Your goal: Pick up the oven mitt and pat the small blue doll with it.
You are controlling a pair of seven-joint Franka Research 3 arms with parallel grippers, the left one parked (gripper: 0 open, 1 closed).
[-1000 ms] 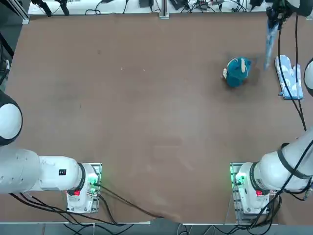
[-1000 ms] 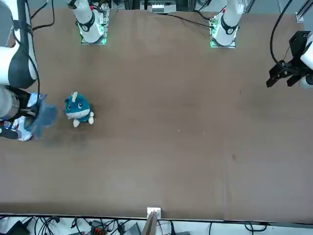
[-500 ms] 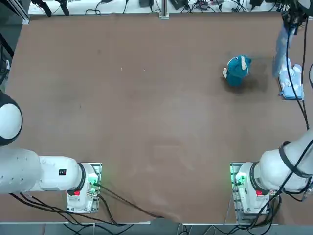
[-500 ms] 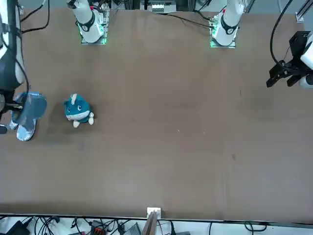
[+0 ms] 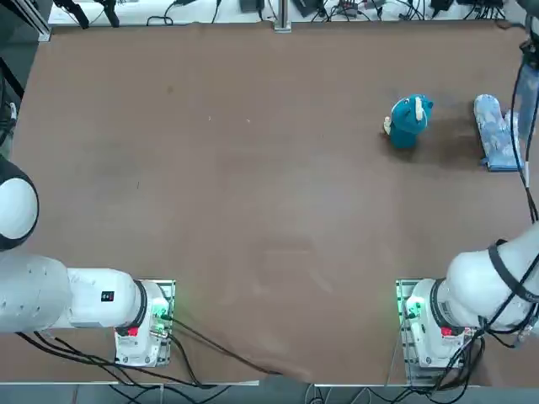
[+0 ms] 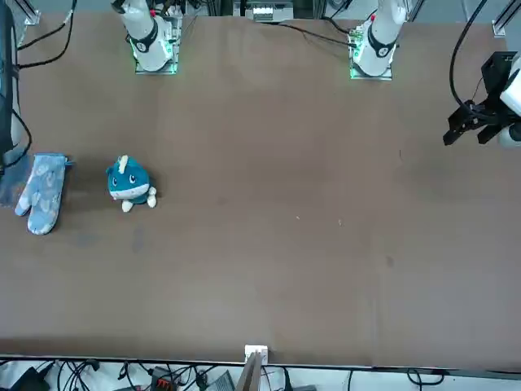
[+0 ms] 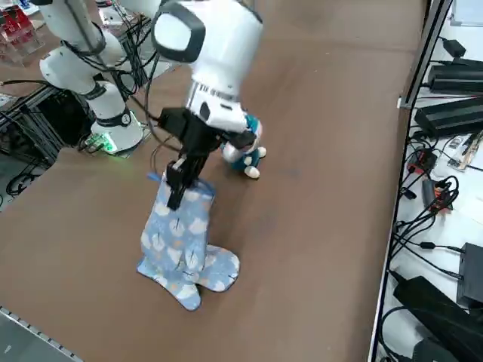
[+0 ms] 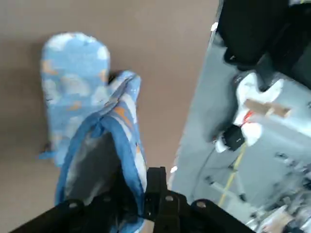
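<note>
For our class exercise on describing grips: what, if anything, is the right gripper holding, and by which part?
The right gripper holds one blue patterned oven mitt, pinched at the rim of its open cuff.

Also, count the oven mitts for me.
2. One oven mitt lies on the table to the right of the blue doll; the other mitt is gripped by the right gripper, above the table's right side.

The black two-fingered right end effector (image 7: 175, 197) points down, pinched shut, below its rounded white-and-black wrist (image 7: 207, 45).
</note>
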